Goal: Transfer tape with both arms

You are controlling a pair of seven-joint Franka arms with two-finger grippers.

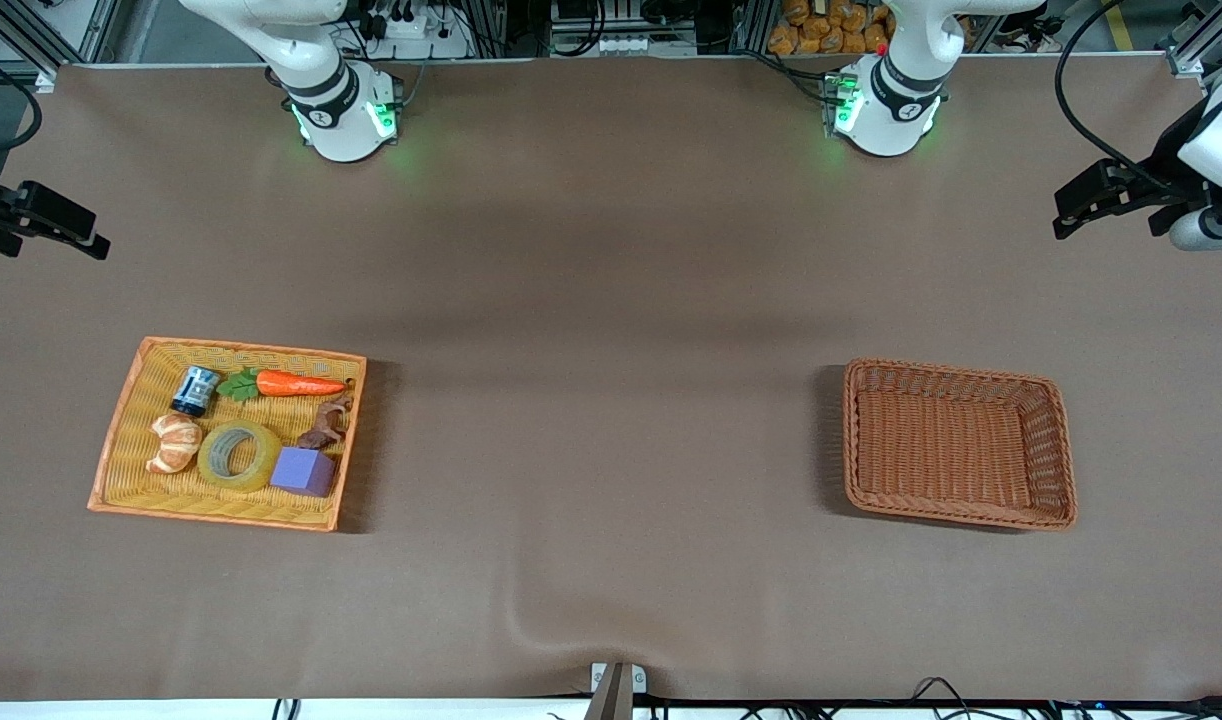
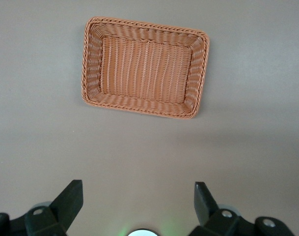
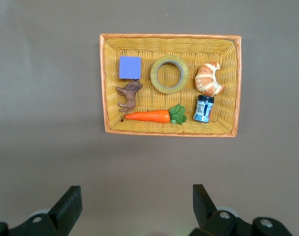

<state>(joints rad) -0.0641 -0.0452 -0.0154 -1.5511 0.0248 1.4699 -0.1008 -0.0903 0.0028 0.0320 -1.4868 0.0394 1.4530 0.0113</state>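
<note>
The tape (image 1: 239,455), a yellowish ring with a pale core, lies flat in the orange tray (image 1: 121,430) between a croissant and a purple cube. It also shows in the right wrist view (image 3: 169,74). My right gripper (image 1: 56,222) hangs open and empty high over the table's edge at the right arm's end; in its wrist view (image 3: 137,199) it is well apart from the tray (image 3: 106,83). My left gripper (image 1: 1096,203) hangs open and empty high over the left arm's end; its wrist view (image 2: 138,199) looks down on the empty brown basket (image 2: 90,73).
The tray also holds a croissant (image 1: 175,442), a purple cube (image 1: 304,471), a carrot (image 1: 296,383), a small jar (image 1: 195,390) and a brown toy animal (image 1: 326,425). The brown wicker basket (image 1: 1056,470) stands empty at the left arm's end.
</note>
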